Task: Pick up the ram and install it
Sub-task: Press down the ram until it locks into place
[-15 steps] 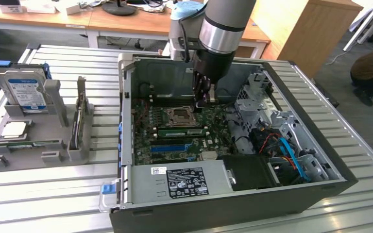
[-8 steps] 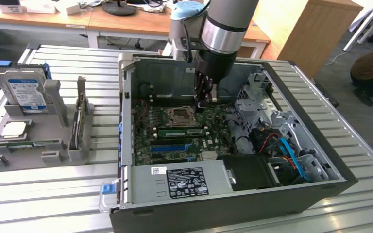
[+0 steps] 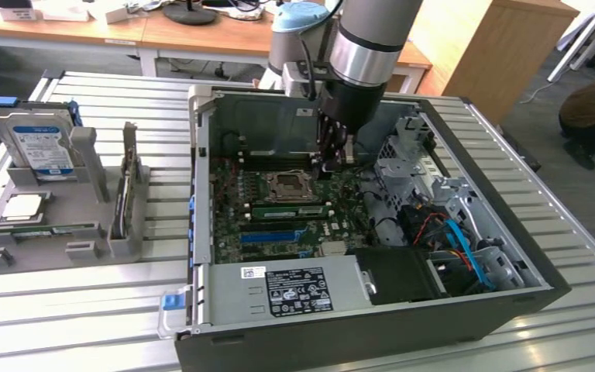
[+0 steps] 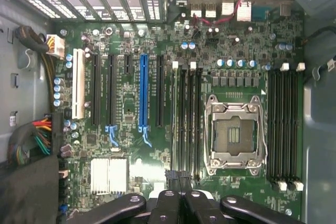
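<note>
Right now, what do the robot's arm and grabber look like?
The arm is a thick round tube, shiny silver with dark grey bands, and a light blue cap sits on one joint. The gripper is black, built from flat bars joined by round silvery pins.

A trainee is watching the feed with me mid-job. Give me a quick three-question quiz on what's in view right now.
1. True or false: the tool hangs over the grey fixture outside the computer case.
2. Multiple choice: one long slot on the motherboard stands out in which colour? A) red, B) blue, C) yellow.
3. Short answer: are the tool's fingers open or shut?

Key: 1 false, it is inside the case, above the motherboard. 2 B. 3 shut.
</note>
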You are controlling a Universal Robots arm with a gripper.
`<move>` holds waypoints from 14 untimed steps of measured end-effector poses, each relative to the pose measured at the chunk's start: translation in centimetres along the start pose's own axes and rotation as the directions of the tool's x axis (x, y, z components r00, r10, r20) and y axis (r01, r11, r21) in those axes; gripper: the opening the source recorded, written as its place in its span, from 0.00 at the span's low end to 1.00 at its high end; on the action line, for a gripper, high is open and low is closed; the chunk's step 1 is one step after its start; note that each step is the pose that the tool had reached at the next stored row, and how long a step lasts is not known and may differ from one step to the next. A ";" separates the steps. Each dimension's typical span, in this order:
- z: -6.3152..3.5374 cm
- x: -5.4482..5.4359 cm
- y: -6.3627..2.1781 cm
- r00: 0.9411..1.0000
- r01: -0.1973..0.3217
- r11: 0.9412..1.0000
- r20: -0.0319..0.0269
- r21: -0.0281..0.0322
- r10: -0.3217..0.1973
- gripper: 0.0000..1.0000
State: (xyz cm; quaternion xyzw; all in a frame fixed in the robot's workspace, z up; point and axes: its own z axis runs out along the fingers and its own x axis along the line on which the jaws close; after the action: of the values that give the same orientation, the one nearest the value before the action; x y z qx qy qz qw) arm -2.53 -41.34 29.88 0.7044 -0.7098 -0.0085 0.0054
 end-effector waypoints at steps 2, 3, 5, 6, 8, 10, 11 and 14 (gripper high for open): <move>0.00 0.0 -0.23 1.000 0.000 1.000 0.000 0.000 0.000 0.11; -0.01 0.0 -0.34 1.000 0.000 1.000 0.000 0.000 0.000 0.11; -0.01 0.0 -0.57 1.000 0.000 1.000 0.000 0.000 0.000 0.11; -0.01 0.0 -0.68 1.000 0.000 1.000 0.000 0.000 0.000 0.11; -0.02 0.0 -0.89 1.000 0.000 1.000 0.000 0.000 0.000 0.11; -0.02 0.0 -1.09 1.000 0.000 1.000 0.000 0.000 0.000 0.11; -0.02 0.0 -1.15 1.000 0.000 1.000 0.000 0.000 0.000 0.11; -0.02 0.0 -1.16 1.000 0.000 1.000 0.000 0.000 0.000 0.11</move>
State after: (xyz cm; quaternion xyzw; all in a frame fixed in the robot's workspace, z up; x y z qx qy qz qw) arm -1.37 -41.40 29.88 0.7043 -0.7098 -0.0085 0.0054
